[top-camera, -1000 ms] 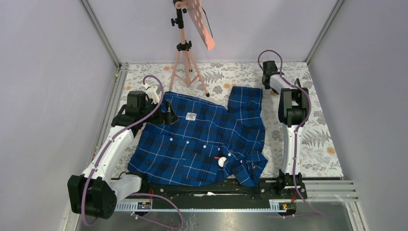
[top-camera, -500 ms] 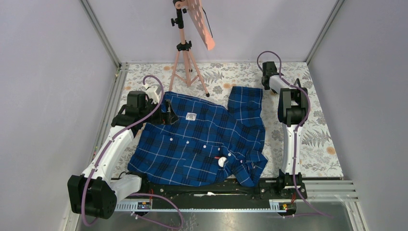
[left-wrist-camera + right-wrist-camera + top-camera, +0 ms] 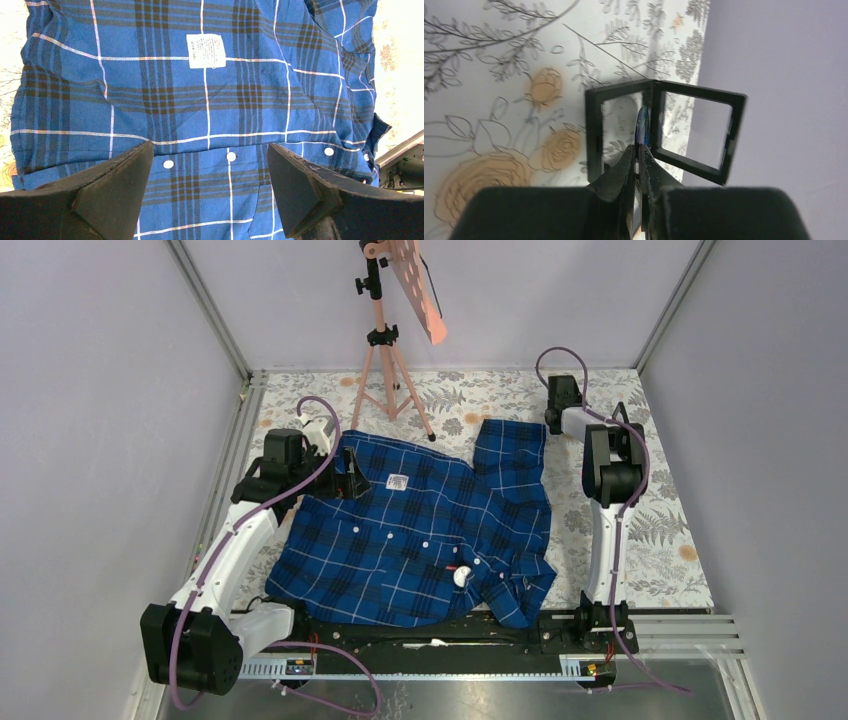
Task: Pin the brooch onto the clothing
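Note:
The dark-blue plaid shirt (image 3: 420, 530) lies spread on the floral table, its white label (image 3: 397, 481) facing up. My left gripper (image 3: 350, 480) hovers open over the hem end; in the left wrist view (image 3: 210, 147) the label (image 3: 205, 50) and white buttons (image 3: 230, 156) on the shirt (image 3: 240, 100) lie beyond its jaws. My right gripper (image 3: 556, 405) is at the far right back. In the right wrist view (image 3: 638, 148) it is shut on a thin blue brooch (image 3: 642, 122), seen edge-on, just above an open black display case (image 3: 596, 135).
A peach tripod stand (image 3: 385, 340) stands at the back, one leg (image 3: 418, 410) near the shirt's edge. A small white round piece (image 3: 461, 577) with a red tag lies on the shirt near the front edge. Grey walls close in the table sides.
The right wrist has shifted slightly to the right at the back of the table. The left arm and shirt have not moved.

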### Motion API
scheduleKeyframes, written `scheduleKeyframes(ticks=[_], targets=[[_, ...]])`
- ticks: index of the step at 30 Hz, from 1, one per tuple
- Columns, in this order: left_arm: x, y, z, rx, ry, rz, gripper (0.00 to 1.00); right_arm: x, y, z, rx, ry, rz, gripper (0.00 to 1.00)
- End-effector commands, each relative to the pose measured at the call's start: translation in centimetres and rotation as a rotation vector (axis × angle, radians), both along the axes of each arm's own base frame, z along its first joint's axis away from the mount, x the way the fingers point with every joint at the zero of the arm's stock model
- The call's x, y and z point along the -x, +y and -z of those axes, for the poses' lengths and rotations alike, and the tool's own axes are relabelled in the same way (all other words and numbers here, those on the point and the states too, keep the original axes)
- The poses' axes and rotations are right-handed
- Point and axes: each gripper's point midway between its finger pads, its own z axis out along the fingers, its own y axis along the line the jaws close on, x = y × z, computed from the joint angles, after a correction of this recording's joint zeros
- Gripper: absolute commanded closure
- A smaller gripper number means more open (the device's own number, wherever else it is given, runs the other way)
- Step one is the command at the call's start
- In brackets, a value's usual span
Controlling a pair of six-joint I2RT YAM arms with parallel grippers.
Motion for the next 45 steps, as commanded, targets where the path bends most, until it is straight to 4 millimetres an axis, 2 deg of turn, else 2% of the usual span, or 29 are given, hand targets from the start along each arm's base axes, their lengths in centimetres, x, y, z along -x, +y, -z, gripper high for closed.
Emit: scheduleKeyframes(ticks=[1,6,10,12,16,21,24,27,29,35,39,42,45], targets=[[-0.7,-0.3,-1.5,0.021,-0.056,0.023,0.09,-1.0,-0.6,-7.7,0.021,-0.246,0.031,1.00],[-0.6,-0.6,-2.0,0.035,-0.069,0.034,0.09,0.1,-0.3,-10.4,-0.036,-0.328,0.057,1.00],[-0.3,-0.9,-2.4,0.054,-0.084,0.054,0.10,1.7,0.7,-10.9,-0.137,-0.353,0.082,1.00],[-0.2,-1.3,-2.8,0.072,-0.094,0.075,0.12,2.7,1.9,-11.1,-0.222,-0.370,0.093,1.00],[0.2,-2.5,-3.9,0.146,-0.108,0.100,0.12,5.7,5.9,-11.7,-0.435,-0.398,0.084,1.00],[1.0,-3.7,-6.2,0.244,-0.134,0.092,0.12,10.6,13.1,-11.2,-0.811,-0.340,0.019,1.00],[2.0,-4.4,-7.1,0.291,-0.151,0.095,0.12,13.5,17.3,-12.0,-1.032,-0.299,-0.041,1.00],[3.5,-5.7,-6.9,0.338,-0.136,0.120,0.12,17.0,22.0,-12.9,-1.249,-0.193,-0.127,1.00],[4.8,-7.2,-6.3,0.374,-0.110,0.158,0.12,19.7,25.0,-13.6,-1.385,-0.102,-0.182,1.00],[9.5,-12.1,-6.9,0.524,-0.113,0.362,0.12,26.9,32.6,-15.7,-1.684,0.096,-0.340,1.00],[12.1,-13.7,-7.4,0.581,-0.133,0.469,0.12,32.1,35.7,-17.6,-1.863,0.290,-0.500,1.00],[13.5,-14.5,-6.1,0.556,-0.120,0.548,0.12,35.6,36.3,-17.7,-1.881,0.420,-0.572,1.00],[15.0,-15.6,-5.2,0.546,-0.070,0.642,0.12,37.9,36.9,-17.9,-1.905,0.505,-0.620,1.00]])
